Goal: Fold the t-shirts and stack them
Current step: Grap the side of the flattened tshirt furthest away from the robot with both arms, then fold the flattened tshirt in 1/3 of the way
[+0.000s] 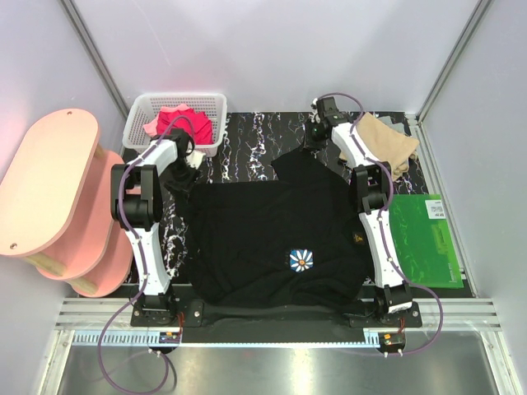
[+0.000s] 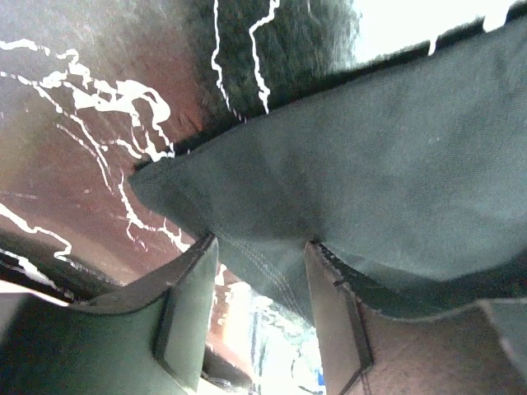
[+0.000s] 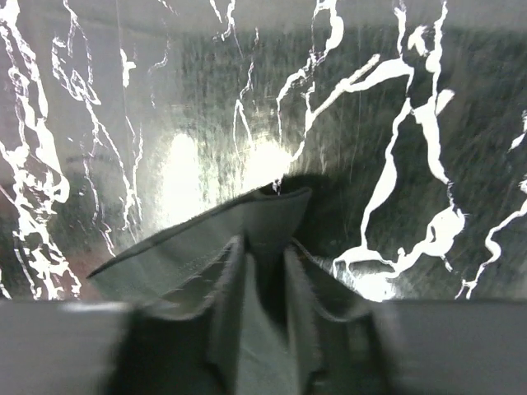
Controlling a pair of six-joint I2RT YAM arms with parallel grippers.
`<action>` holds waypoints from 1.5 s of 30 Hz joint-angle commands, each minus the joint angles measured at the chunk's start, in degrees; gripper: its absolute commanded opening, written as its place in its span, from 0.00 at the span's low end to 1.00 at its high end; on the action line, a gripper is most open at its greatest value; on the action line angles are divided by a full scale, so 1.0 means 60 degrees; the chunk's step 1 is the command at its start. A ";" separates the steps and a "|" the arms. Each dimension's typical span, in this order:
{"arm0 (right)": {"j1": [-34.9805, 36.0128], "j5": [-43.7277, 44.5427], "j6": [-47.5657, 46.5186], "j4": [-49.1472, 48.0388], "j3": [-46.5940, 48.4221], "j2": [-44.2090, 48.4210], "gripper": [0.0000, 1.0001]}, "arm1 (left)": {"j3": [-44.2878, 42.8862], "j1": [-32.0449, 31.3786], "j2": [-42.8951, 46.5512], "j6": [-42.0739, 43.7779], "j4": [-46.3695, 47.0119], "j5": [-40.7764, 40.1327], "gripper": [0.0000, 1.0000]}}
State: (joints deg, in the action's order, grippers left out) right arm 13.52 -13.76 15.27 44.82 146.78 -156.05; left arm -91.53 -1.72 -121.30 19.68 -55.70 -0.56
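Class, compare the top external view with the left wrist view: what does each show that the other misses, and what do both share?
Only the top view shows the basket holding red and pink shirts, the tan shirt, the green board, the pink shelf and the daisy print. Only the left wrist view shows the left gripper with its fingers apart around a stitched edge of the black t-shirt. Both show the black t-shirt lying on the marbled table.
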 commanded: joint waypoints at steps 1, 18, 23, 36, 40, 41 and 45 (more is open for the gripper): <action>0.0281 0.0855 -0.0171 0.0763 -0.0849 0.0167 0.22 | 0.0196 0.0052 0.0074 0.0016 -0.0091 0.0430 0.45; 0.0544 0.1984 -0.0406 0.0836 -0.1480 0.2174 0.00 | -0.0066 0.0095 0.0586 -0.0028 -0.0106 0.0401 0.00; 0.0676 0.2191 -0.0494 0.0851 -0.1363 0.3124 0.00 | -0.0872 0.0198 0.1099 -0.0116 -0.0252 0.0386 0.00; 0.0691 0.2790 -0.0508 0.0851 -0.1934 0.5119 0.00 | -0.1797 0.0198 0.1934 -0.0190 -0.0809 0.0225 0.00; 0.0677 0.3010 -0.0494 0.0822 -0.1965 0.5383 0.00 | -0.1854 0.0212 0.1979 -0.0234 -0.0648 -0.0214 0.00; 0.0677 0.3199 -0.0537 0.0850 -0.1833 0.5368 0.00 | -0.2058 0.0213 0.1964 -0.0233 -0.0517 -0.0403 0.00; 0.0647 0.3538 -0.0597 0.1216 -0.0954 0.5469 0.00 | -0.3010 0.0242 0.1774 -0.0277 -0.0720 -0.0596 0.00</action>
State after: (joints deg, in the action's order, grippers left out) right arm 17.26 3.60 12.62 51.40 135.81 -126.23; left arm -102.59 -0.99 -111.77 18.94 -61.06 -1.15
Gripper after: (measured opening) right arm 0.018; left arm 0.016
